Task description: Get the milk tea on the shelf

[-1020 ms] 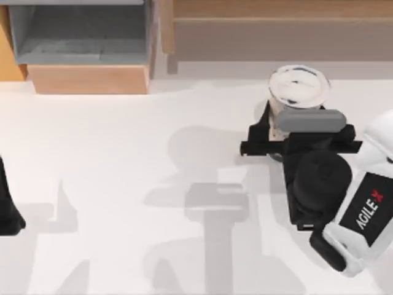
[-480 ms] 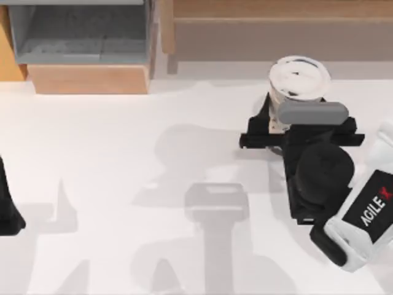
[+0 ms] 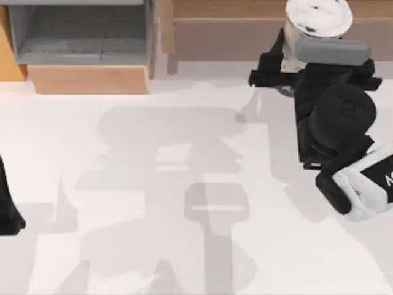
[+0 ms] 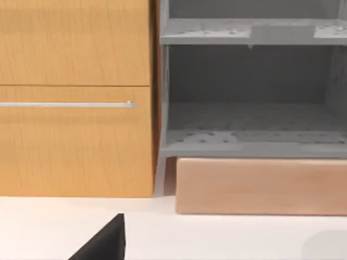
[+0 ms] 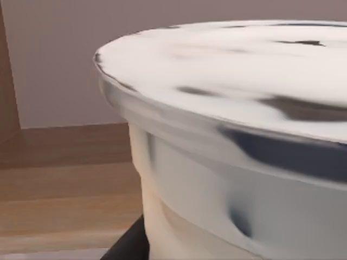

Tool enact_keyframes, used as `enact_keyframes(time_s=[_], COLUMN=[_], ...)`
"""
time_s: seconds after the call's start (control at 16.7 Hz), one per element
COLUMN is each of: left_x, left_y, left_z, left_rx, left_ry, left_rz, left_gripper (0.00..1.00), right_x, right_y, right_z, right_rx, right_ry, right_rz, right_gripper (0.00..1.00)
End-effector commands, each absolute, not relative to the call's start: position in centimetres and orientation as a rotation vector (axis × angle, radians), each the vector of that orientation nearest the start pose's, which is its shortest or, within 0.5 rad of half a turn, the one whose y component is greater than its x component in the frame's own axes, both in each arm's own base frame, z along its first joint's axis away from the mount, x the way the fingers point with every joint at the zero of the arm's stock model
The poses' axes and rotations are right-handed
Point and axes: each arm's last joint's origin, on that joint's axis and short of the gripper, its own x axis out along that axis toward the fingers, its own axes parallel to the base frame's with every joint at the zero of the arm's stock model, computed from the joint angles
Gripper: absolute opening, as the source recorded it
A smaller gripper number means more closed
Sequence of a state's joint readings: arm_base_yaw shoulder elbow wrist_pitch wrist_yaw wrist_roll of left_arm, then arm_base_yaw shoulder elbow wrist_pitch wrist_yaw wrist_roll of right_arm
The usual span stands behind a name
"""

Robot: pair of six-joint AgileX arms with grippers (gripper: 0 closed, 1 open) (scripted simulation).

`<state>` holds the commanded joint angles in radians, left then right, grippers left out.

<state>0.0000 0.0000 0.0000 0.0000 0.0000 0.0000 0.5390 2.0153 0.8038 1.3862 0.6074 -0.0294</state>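
The milk tea (image 3: 318, 15), a clear cup with a white lid, hangs at the back right, overlapping the front panel and ledge of the shelf (image 3: 233, 12). My right gripper (image 3: 312, 50) is shut on the cup's body just under the lid, reaching in from the near side. In the right wrist view the milk tea's lid (image 5: 233, 70) looms close, with the shelf's wooden ledge (image 5: 65, 179) behind it and a black fingertip (image 5: 130, 244) against the cup wall. My left gripper (image 3: 7, 212) is parked at the table's left edge.
A grey open box (image 3: 80, 37) on an orange-wood base stands at the back left, beside the shelf's left end. The left wrist view faces that grey box (image 4: 249, 97) and an orange wooden cabinet (image 4: 76, 135). The white table (image 3: 153, 184) stretches between the arms.
My right gripper has carried the milk tea up and toward the back right, from the table in front of the shelf to over the shelf's front. The left arm has not moved.
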Motion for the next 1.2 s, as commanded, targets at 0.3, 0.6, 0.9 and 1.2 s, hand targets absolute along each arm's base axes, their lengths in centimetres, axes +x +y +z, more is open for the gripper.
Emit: enact_keyframes(time_s=[0.3,0.6,0.9,1.2], left_x=[10.6,10.6,10.6,10.6], left_y=[-0.1,-0.1,-0.1,-0.1], left_z=[16.0,16.0,16.0,16.0], left_rx=[0.0,0.0,0.0,0.0], left_ry=[0.0,0.0,0.0,0.0], left_rz=[0.0,0.0,0.0,0.0], left_gripper=[1.0,1.0,1.0,1.0], right_x=[35.6,38.4,40.8,41.7], right_y=[15.2,11.5,7.8,6.5], right_z=[18.9,22.4,25.7,26.8], right_rx=[0.029,0.001,-0.008,-0.008], right_ry=[-0.147,-0.088,-0.03,-0.007], right_rz=[-0.07,-0.067,-0.037,-0.014], right_gripper=[0.0,0.0,0.0,0.0])
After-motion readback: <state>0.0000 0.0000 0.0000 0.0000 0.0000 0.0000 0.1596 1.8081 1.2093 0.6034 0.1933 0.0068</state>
